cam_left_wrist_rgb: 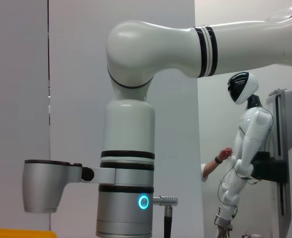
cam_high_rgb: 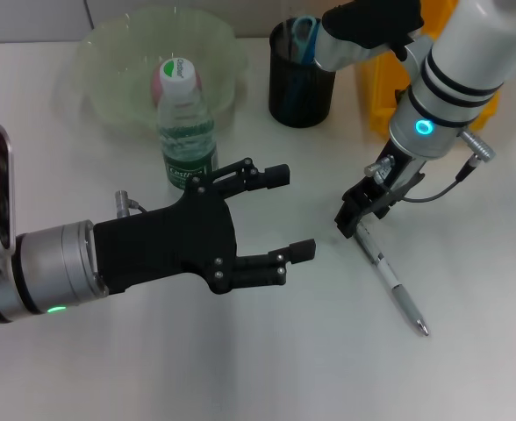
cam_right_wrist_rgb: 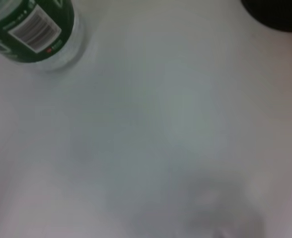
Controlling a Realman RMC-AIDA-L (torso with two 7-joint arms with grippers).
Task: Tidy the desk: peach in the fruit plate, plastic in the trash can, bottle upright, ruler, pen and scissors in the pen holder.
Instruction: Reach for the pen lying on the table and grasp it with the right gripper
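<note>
The right hand (cam_high_rgb: 356,219) is down over the pen (cam_high_rgb: 390,279) on the desk; the left hand (cam_high_rgb: 295,213) hovers released near the upright bottle (cam_high_rgb: 186,127).

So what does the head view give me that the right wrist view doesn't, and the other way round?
Only the head view shows the pen lying on the desk with the right gripper down at its upper end, the left gripper open beside the bottle, the fruit plate and the scissors in the pen holder. Only the right wrist view shows the barcode on the bottle's label. Both share the upright bottle and the white desk.
</note>
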